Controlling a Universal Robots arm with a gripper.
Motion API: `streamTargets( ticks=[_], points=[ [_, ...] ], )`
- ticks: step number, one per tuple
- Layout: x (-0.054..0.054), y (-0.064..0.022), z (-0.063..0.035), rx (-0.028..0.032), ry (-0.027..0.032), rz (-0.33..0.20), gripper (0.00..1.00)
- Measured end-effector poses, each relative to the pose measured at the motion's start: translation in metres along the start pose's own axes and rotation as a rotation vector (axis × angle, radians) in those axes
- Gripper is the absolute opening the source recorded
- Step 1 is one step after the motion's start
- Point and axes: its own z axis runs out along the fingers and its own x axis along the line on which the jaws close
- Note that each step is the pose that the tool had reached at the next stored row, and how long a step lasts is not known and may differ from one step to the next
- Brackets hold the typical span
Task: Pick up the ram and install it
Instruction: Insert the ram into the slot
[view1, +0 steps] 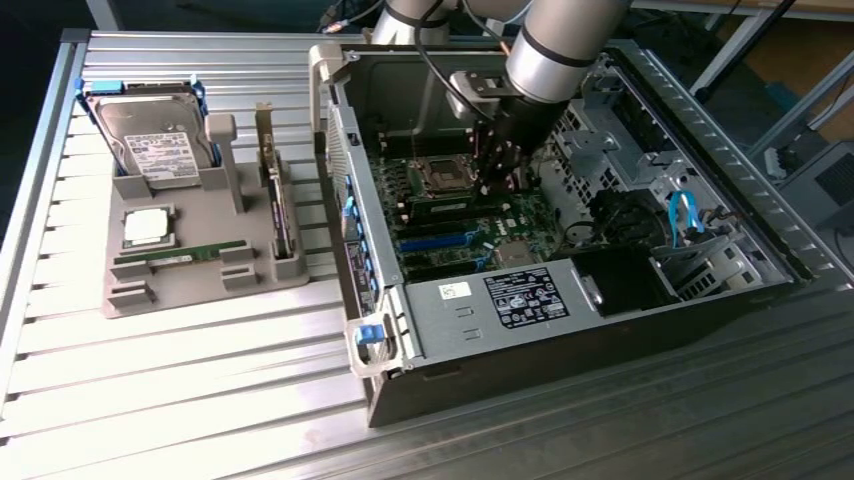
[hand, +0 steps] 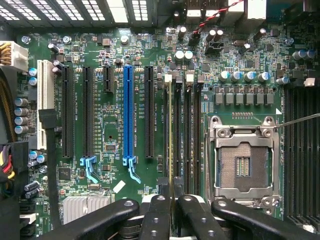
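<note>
Well apart from the tool (hand: 173, 200), at the exterior view's left, a grey tray (view1: 187, 292) on the desk (view1: 200, 380) carries one hard drive (view1: 154, 140), one processor chip (view1: 147, 227), one green memory stick (view1: 180, 257) and one dark card (view1: 276, 215). Inside the open case (view1: 534, 385) the tool pinches the ram (hand: 171, 140), narrow, edge-on along one of four memory slots (hand: 187, 130), one empty processor socket (hand: 244, 165) just beside.
</note>
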Motion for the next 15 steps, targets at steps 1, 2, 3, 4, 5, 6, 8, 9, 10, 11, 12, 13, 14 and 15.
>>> streamTargets(
  ticks=[1,2,3,4,5,6,8,9,10,11,12,13,14,15],
  points=[
    [0.0,-0.0003,0.0,-0.0027,0.0001,0.0,0.13],
    [0.0,-0.0008,-0.0001,-0.0062,0.0,0.0,0.13],
    [0.0,-0.0009,-0.0001,-0.0073,-0.0001,0.0,0.13],
    [0.0,-0.0009,-0.0001,-0.0074,0.0,0.0,0.13],
    [0.0,-0.001,-0.0001,-0.0074,0.0,0.001,0.13],
    [0.0,-0.001,0.0,-0.0074,-0.0005,0.007,0.13],
    [0.0,-0.001,-0.0001,-0.0073,-0.001,0.014,0.13],
    [0.0,-0.001,-0.0001,-0.0073,-0.001,0.014,0.13],
    [0.0,-0.001,-0.0001,-0.0073,-0.001,0.014,0.13],
    [0.0,-0.001,-0.0001,-0.0073,-0.001,0.014,0.13],
    [0.0003,-0.0009,0.0,-0.0073,-0.0011,0.015,0.13],
    [0.0005,-0.001,0.0,-0.0073,-0.0011,0.015,0.13],
    [0.0005,-0.001,0.0,-0.0073,-0.0011,0.015,0.13],
    [0.0005,-0.001,0.0,-0.0073,-0.0011,0.015,0.13]
  ],
)
